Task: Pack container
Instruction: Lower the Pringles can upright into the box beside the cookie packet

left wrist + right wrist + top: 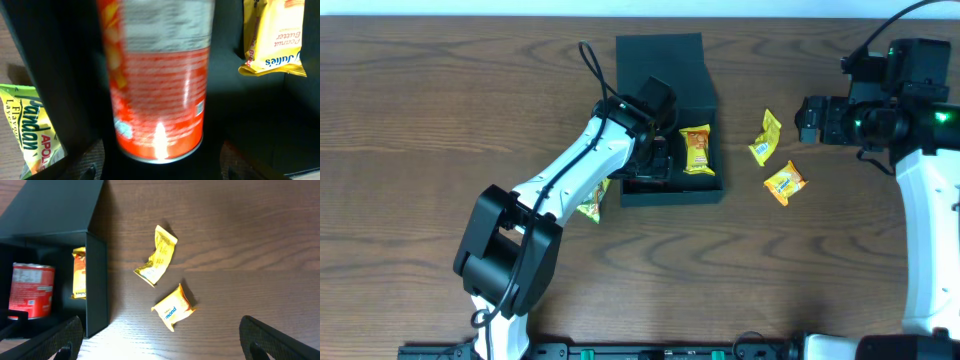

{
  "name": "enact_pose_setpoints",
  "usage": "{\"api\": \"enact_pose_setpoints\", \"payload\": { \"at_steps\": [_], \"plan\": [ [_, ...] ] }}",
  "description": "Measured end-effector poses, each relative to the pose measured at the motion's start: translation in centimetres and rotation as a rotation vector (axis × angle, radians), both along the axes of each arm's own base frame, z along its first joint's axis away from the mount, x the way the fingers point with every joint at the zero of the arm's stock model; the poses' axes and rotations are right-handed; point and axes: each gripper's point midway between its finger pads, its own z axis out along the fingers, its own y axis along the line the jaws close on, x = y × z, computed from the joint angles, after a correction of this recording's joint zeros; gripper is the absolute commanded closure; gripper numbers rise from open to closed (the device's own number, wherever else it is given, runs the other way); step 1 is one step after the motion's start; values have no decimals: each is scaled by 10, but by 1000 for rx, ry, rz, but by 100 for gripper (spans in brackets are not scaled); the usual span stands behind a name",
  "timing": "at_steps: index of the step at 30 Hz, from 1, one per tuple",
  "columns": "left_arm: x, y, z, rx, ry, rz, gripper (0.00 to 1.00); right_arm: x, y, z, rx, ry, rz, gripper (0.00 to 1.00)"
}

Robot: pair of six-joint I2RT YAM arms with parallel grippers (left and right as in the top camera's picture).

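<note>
The black container lies open at the table's middle, its flap lid folded back. My left gripper reaches inside it. In the left wrist view its fingers are spread on either side of a red can, with a dark gap on both sides. A yellow snack packet lies in the container's right half. The right wrist view shows the can inside the container. My right gripper is open and empty, raised above the table.
Two yellow packets lie on the table right of the container, one crumpled and one nearer the front; both show in the right wrist view. A green-yellow packet lies at the container's left front, under my left arm.
</note>
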Motion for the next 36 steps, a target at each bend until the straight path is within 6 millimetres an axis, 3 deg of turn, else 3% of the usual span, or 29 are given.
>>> {"api": "enact_pose_setpoints", "payload": {
  "at_steps": [6,11,17,21,24,26,30,36],
  "plan": [
    [0,-1,0,-5,-1,1,23,0,0,0,0,0,0,1],
    [15,-11,7,-42,-66,-18,27,0,0,0,0,0,0,1],
    [46,-27,35,-38,-241,-78,40,0,0,0,0,1,0,1],
    [63,-21,40,18,-330,-68,62,-1,0,0,0,3,0,1],
    [70,-16,42,46,-364,-52,66,-1,0,0,1,4,0,1],
    [68,-13,41,58,-354,-48,66,-2,0,-1,0,8,-1,1],
    [42,2,29,106,-227,-17,64,-2,-2,-2,-9,13,-6,1],
    [23,10,23,142,-150,7,71,-6,-2,-4,-11,29,-8,1]
  ]
}}
